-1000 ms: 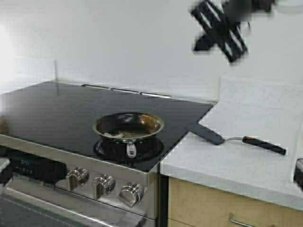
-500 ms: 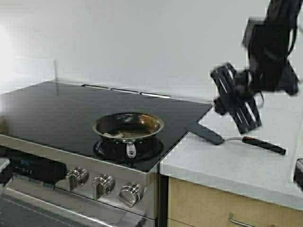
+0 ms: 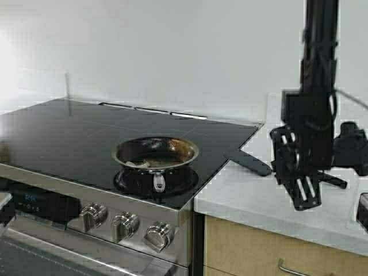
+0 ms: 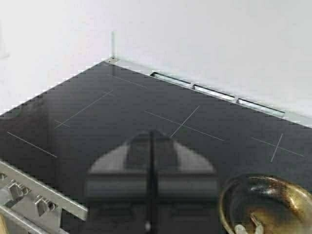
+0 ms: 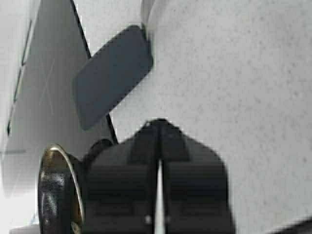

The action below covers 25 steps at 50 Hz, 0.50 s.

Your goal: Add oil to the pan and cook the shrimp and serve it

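The steel pan sits on the front burner of the black cooktop, its stub handle facing the knobs. A pale shrimp lies inside near the front-left wall, also visible in the left wrist view as pale lumps in the pan. My right gripper hangs partly open and empty just above the white counter, over the handle of a black spatula. The right wrist view shows that gripper close to the spatula blade. My left gripper is shut over the cooktop, left of the pan. The oil is out of view.
The stove's control knobs line its front edge. The white counter lies right of the stove, with a dark object at its far right edge. A white wall stands behind everything.
My right arm has swung down from the top of the view to just above the counter at the spatula handle. The pan, shrimp and spatula have not moved.
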### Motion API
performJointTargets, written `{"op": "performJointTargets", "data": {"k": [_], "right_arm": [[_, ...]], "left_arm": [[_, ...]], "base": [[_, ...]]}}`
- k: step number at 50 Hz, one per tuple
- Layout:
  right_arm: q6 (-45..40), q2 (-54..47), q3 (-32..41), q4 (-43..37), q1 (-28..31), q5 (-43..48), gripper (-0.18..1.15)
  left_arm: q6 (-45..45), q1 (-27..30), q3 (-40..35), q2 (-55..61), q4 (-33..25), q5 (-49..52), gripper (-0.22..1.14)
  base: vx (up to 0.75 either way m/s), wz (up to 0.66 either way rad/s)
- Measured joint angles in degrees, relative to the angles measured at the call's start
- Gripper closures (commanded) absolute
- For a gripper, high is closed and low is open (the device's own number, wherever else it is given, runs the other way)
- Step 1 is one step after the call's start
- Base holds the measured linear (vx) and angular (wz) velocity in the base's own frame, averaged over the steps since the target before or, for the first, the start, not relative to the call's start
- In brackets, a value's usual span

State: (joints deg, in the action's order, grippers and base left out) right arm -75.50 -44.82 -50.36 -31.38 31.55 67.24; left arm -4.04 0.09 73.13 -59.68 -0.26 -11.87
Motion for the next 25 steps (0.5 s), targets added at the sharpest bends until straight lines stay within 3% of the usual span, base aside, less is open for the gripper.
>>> {"op": "performJointTargets", "data": {"k": [3,5,11,25], "right_arm": [[-0.26,-2.11,1.41,0.18,0.00,3.43,-0.06],[-0.53,-3.16,2.29,0.53,0.00,5.36,-0.13],[-0.88,-5.27,4.13,1.14,0.00,7.73,-0.05],[-1.14,-5.63,5.45,1.05,-2.90,8.00,-0.07]], "left_arm": [[0.00,-0.09,0.00,0.00,0.00,0.00,0.89],[0.00,0.00,0.00,0.00,0.09,0.00,0.89],[0.00,-0.09,0.00,0.00,0.00,0.00,0.89],[-0.09,-0.09,0.00,0.09,0.00,0.00,0.89]], "base": [[0.00,0.00],[0.00,0.00],[0.00,0.00],[0.00,0.00]]}}
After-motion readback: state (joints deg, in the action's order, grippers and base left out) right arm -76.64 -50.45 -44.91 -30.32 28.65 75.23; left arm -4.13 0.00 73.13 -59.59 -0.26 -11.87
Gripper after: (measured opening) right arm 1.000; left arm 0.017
